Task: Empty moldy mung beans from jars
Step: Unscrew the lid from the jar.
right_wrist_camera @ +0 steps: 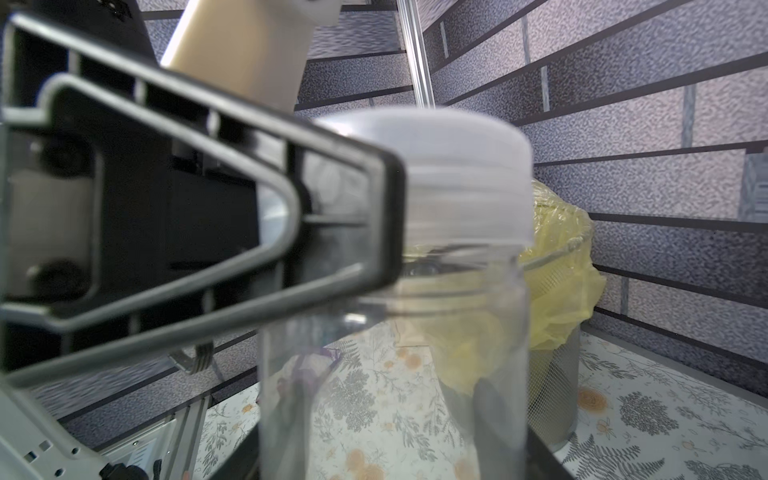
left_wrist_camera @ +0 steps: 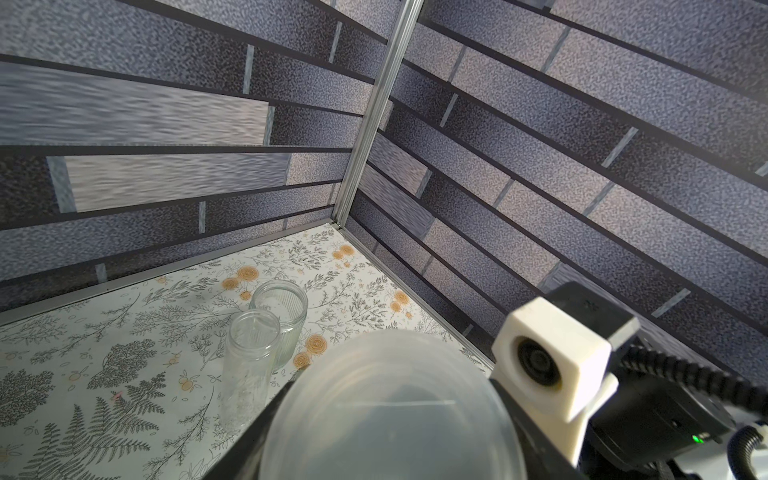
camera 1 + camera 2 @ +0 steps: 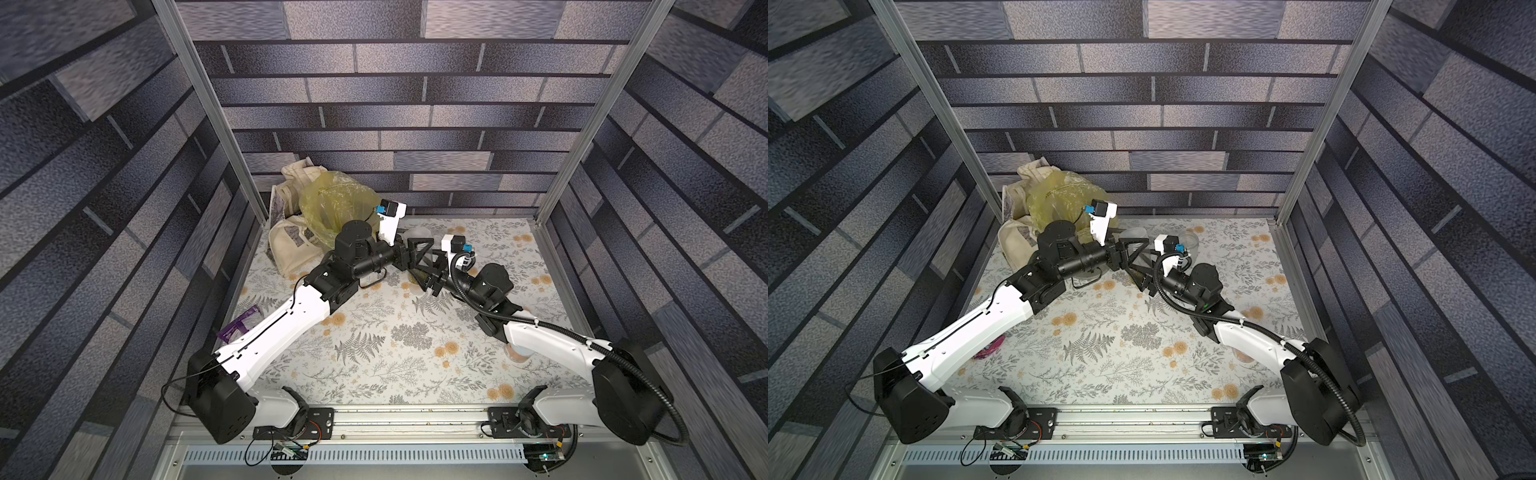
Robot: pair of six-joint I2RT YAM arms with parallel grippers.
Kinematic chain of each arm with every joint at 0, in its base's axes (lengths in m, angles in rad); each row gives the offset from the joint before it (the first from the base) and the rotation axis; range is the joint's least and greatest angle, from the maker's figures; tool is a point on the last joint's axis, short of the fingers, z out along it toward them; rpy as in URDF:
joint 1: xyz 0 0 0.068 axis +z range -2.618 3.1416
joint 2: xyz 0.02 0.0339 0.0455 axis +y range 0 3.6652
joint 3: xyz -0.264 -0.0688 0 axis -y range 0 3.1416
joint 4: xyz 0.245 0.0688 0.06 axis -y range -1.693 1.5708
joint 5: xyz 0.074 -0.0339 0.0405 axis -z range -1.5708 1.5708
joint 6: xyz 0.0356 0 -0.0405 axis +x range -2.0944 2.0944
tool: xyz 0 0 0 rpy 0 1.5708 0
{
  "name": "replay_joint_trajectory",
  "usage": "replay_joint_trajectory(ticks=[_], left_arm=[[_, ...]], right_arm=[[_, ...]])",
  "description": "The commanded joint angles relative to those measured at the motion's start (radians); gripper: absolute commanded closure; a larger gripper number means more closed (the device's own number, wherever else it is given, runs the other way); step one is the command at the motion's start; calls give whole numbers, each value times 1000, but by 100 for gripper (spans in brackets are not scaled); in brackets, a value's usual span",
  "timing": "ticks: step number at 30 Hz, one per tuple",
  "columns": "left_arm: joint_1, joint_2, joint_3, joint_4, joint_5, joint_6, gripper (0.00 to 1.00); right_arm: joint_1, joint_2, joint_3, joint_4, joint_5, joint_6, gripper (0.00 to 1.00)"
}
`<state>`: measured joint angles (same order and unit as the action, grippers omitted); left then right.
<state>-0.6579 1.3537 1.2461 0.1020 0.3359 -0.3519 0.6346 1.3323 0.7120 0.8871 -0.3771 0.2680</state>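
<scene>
A clear jar stands upright over the middle of the table with my right gripper shut round its body. Its frosted-white lid sits on its mouth. My left gripper is shut on that lid, one finger on each side of it. In a top view the two grippers meet, left above right. An olive-green patch of mung beans shows beneath them. Two more jars stand empty and lidless behind, one tall and narrow, one short and ribbed.
A mesh bin lined with a yellow bag stands at the back left, and it shows just behind the held jar. A cream cloth bag leans beside it. A purple plastic piece lies at the left edge. A pinkish can sits under my right arm.
</scene>
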Motion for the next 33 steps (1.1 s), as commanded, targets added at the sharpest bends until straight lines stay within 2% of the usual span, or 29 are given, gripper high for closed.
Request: replay_joint_trajectory(ticks=[1, 7, 15, 23, 33], left_arm=[[-23, -17, 60, 10, -139, -117, 33], [-69, 30, 121, -56, -258, -183, 33], [-125, 81, 181, -121, -380, -181, 32], [-130, 88, 177, -114, -432, -203, 30], [-130, 88, 213, -117, -462, -188, 30]], right_arm=[[-30, 13, -42, -24, 269, -79, 60], [-21, 15, -42, -41, 405, -102, 60], [-15, 21, -61, -41, 545, -97, 60], [-12, 18, -52, -80, 614, -91, 60], [-9, 36, -77, -41, 694, -99, 60]])
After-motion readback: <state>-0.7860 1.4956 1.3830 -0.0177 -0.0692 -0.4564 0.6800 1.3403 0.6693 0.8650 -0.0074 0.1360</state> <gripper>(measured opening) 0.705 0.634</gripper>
